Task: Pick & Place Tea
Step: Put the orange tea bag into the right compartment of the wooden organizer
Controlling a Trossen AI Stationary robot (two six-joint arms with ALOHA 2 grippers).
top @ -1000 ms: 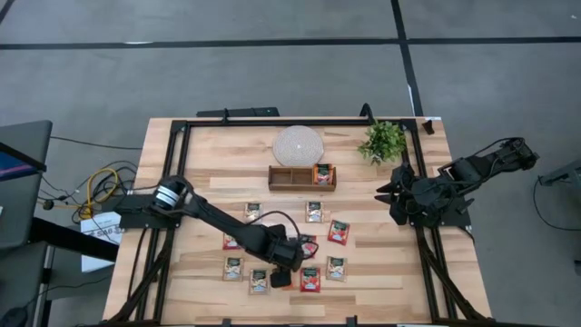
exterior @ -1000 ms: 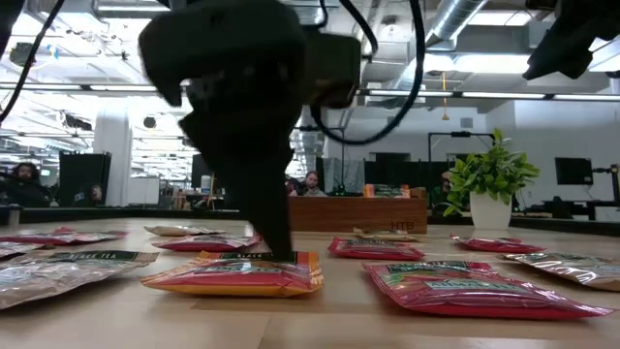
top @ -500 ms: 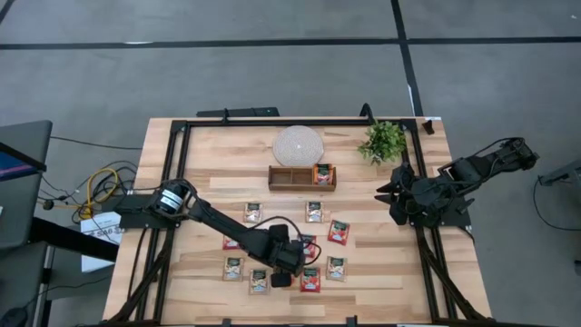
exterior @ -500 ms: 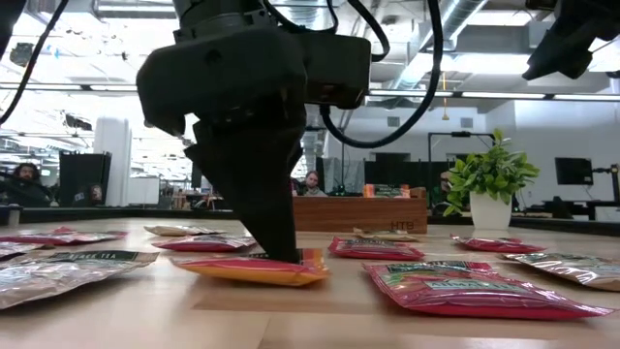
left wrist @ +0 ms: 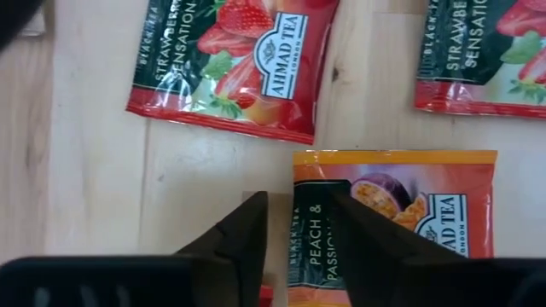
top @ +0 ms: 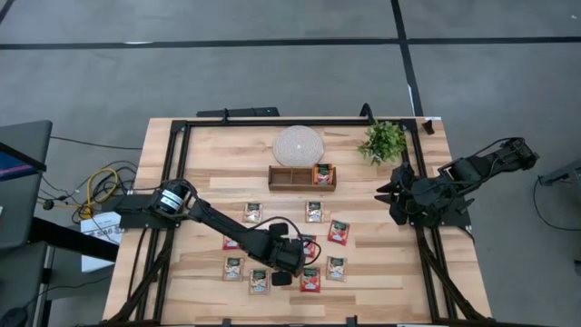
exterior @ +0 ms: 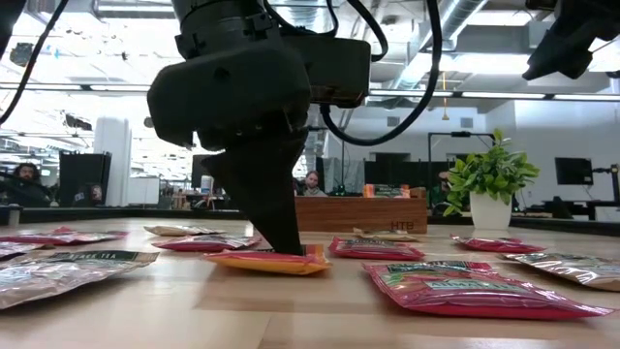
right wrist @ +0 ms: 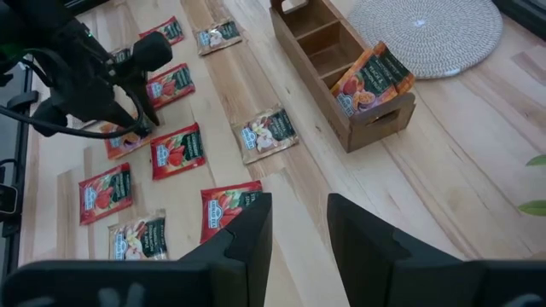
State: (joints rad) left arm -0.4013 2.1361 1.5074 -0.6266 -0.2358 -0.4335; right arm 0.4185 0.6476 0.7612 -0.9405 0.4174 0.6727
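Orange-and-red flat foil tea sachet [left wrist: 392, 226], peach/passion print, lies on the pale wooden table [top: 204, 154]; left gripper [left wrist: 294, 223] stands over it, the two dark fingers [left wrist: 235, 239] straddling one edge, narrowed onto it. Low view: same sachet [exterior: 266, 260] tilted, one side just off the wood — looks pinched at the rim only, grip shallow

Just beside it, red strawberry sachets [left wrist: 230, 60]; more red and pale ones scattered across the near half of the table. Farther back, brown wooden three-compartment tray [top: 301, 177] with two orange sachets [right wrist: 371, 81] leaning in an end compartment, round woven mat [top: 298, 143] beyond, small potted plant [top: 383, 141] at the far right

Right gripper [right wrist: 297, 226] waits over the right part of the table, fingers part open, empty

Risk: thin edge hold — slick foil could slide out on the lift or swing, or droop and snag the tray wall

High view hides the pinch under the arm; only wrist view reads the print, only low view the lift
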